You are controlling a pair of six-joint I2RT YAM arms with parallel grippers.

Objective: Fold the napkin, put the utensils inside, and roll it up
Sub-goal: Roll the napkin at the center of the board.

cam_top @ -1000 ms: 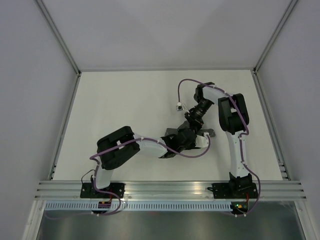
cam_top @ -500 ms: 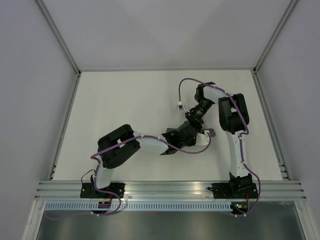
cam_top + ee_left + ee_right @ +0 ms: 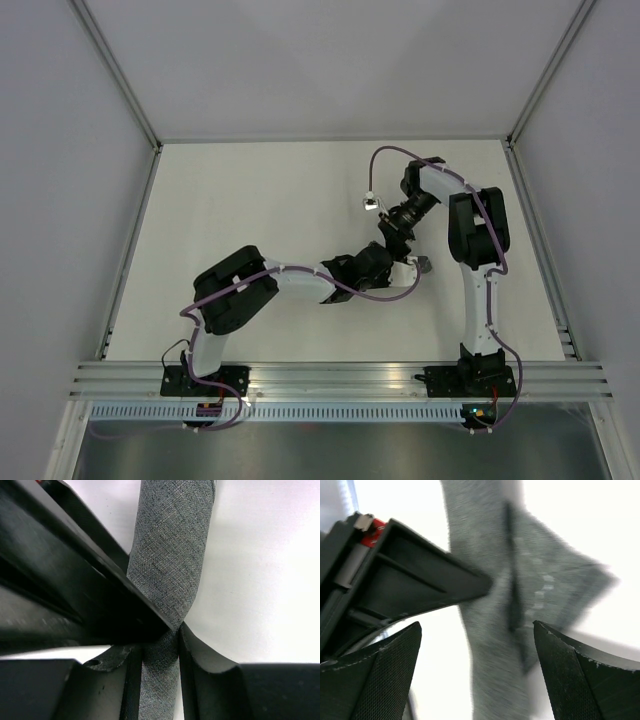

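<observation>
The rolled dark grey fabric napkin (image 3: pixel 167 555) is clamped at lower centre by the left gripper (image 3: pixel 159 675); the right gripper (image 3: pixel 476 645) is spread open.

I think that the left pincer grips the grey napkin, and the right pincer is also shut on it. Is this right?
Not fully. The right pincer is open, with its fingers wide apart over the napkin, as the right wrist view shows. The left pincer does grip the grey napkin.
</observation>
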